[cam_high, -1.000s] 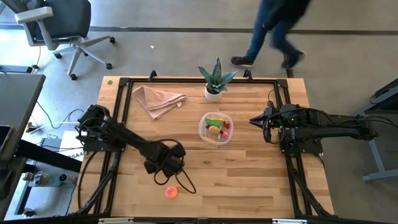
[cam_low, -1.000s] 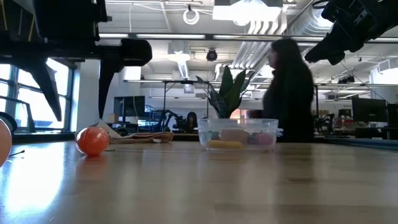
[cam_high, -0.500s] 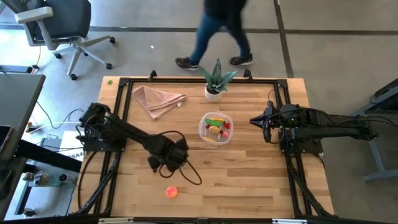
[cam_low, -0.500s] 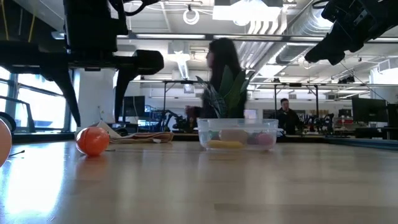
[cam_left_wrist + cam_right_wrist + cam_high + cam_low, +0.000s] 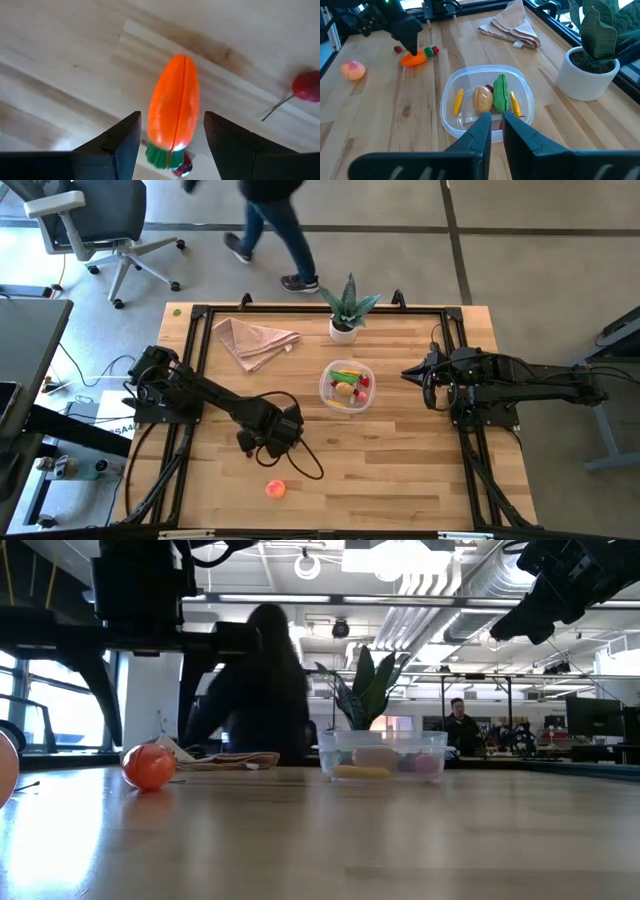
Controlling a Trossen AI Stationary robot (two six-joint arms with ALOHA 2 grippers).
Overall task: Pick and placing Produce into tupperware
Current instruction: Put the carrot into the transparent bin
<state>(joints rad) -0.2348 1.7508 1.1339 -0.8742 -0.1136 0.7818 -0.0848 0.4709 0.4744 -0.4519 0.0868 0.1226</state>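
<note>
An orange carrot [image 5: 175,102] with a green top lies flat on the wooden table. My left gripper [image 5: 171,117] points straight down over it, open, one finger on either side of the carrot with a small gap on both sides. In the high view this gripper [image 5: 260,440] hides the carrot; the right wrist view shows the carrot [image 5: 414,59] below it. The clear tupperware [image 5: 347,386] at mid-table holds a green pod, yellow strips and other pieces. A pink-orange peach [image 5: 275,489] rests near the front edge. My right gripper [image 5: 405,373] waits, shut, raised at the right of the tupperware.
Small red pieces [image 5: 307,85] [image 5: 434,50] lie close to the carrot. A folded tan cloth [image 5: 255,340] and a potted plant [image 5: 346,310] sit at the far side. A person walks past beyond the far edge. Bare wood stretches between the carrot and the tupperware.
My left gripper has shifted a little toward the table's far and right edges, away from the peach, coming to stand over the carrot, and is still moving slowly. Its fingers stay open. A person has walked past behind the table, from right to left in the high view.
</note>
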